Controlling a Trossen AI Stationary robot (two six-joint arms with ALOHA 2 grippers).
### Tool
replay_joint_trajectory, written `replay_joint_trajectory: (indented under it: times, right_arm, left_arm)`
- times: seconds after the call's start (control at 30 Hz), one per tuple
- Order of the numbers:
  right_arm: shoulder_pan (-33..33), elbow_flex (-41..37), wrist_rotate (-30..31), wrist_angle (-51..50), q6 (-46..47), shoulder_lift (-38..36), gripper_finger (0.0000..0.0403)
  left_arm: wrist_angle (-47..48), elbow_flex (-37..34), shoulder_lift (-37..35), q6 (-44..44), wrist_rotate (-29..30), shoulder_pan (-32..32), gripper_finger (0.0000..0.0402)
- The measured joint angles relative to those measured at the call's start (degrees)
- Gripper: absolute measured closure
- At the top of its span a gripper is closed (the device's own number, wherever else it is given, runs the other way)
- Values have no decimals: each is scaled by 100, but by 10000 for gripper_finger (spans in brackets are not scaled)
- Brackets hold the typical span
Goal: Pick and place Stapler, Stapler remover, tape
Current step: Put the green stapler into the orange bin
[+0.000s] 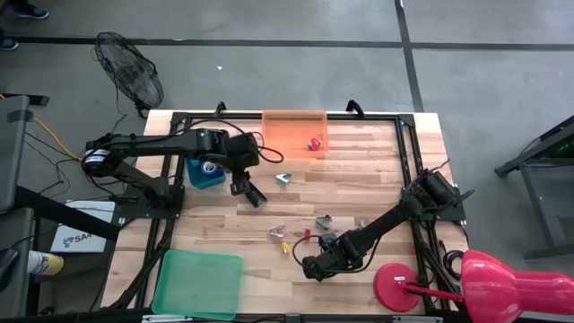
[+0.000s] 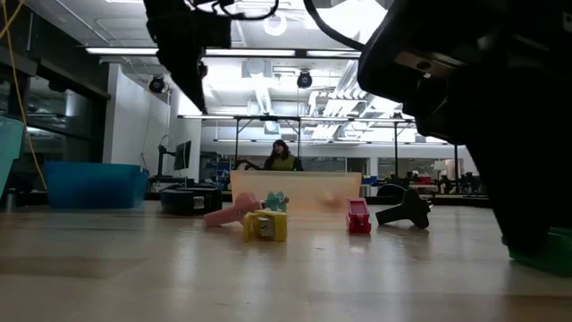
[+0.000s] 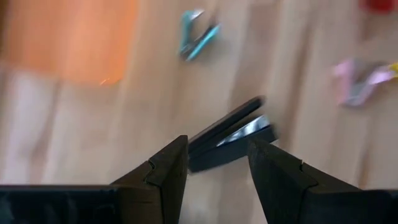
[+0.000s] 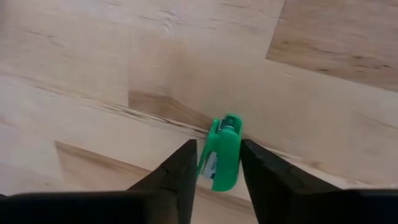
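The black stapler lies flat on the wood, right of the blue bin; in the left wrist view the stapler shows just beyond the fingers. My left gripper hangs open over its near end without touching it. My right gripper is low near the table's near edge, shut on a small green staple remover. Other small removers lie loose: teal, pink, grey. A white tape roll shows in the blue bin. My right gripper pinches the green staple remover between its two fingers, one on each long side. The fingers come from above, slanting down toward the table. The remover sits just below the fingers; whether it is clear of the wood, I cannot tell.
An orange tray at the far edge holds a small pink piece. A blue bin stands under the left arm, and a green tray lies at the near left corner. A red lamp base stands near right. A person sits beyond the table.
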State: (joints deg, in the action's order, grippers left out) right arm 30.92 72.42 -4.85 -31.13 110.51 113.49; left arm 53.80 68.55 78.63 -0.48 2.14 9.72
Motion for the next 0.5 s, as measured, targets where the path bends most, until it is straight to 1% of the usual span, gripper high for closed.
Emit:
replay_joint_trajectory:
  times: [0.17, 0.27, 0.33, 0.5]
  right_arm:
    - [3, -2, 60, -38, -135, 2, 336]
    - [4, -2, 248, -37, -186, 2, 358]
    - [-9, -2, 300, -35, -280, -9, 358]
    - [-176, -25, 326, -155, -664, -112, 358]
  left_arm:
    - [-421, 0, 0, 203, -713, -2, 238]
    - [-541, 0, 0, 398, -1063, 0, 238]
    - [-583, 0, 0, 535, -1223, 0, 238]
    - [-568, 0, 0, 674, -1321, -1, 238]
